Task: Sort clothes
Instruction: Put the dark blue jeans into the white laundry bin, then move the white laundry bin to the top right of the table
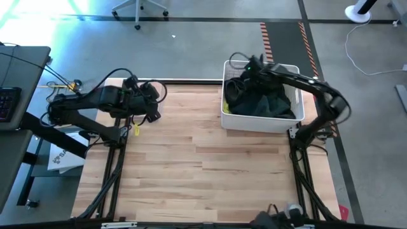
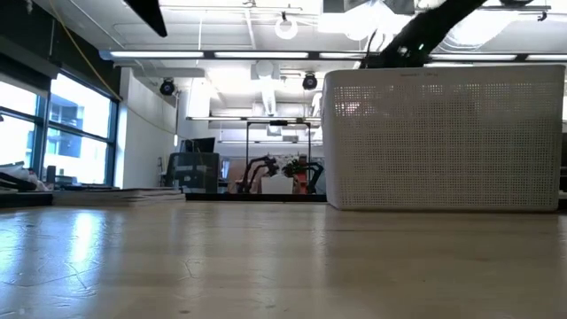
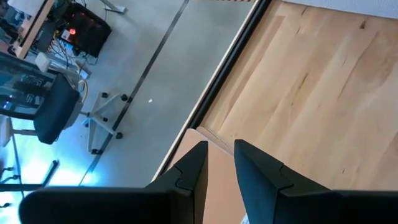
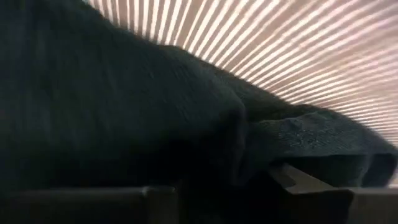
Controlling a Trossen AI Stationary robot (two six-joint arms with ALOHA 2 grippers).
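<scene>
I have the right arm reaching into the white perforated basket [image 1: 262, 121] at the table's far right corner, because that is where the clothes [image 1: 267, 102] are piled: a heap of dark green and black fabric filling the basket. The right gripper [image 1: 248, 67] sits at the far left part of the heap, pressed down among the garments. In the right wrist view the dark cloth [image 4: 124, 99] fills nearly everything against the slatted basket wall, so close that I cannot tell whether the fingers are parted or clamped on fabric. The left gripper [image 3: 219, 171] waits over the table's far left edge, well apart from the basket, its fingers nearly together with a narrow gap and nothing between them. I judge that sorting has barely begun.
</scene>
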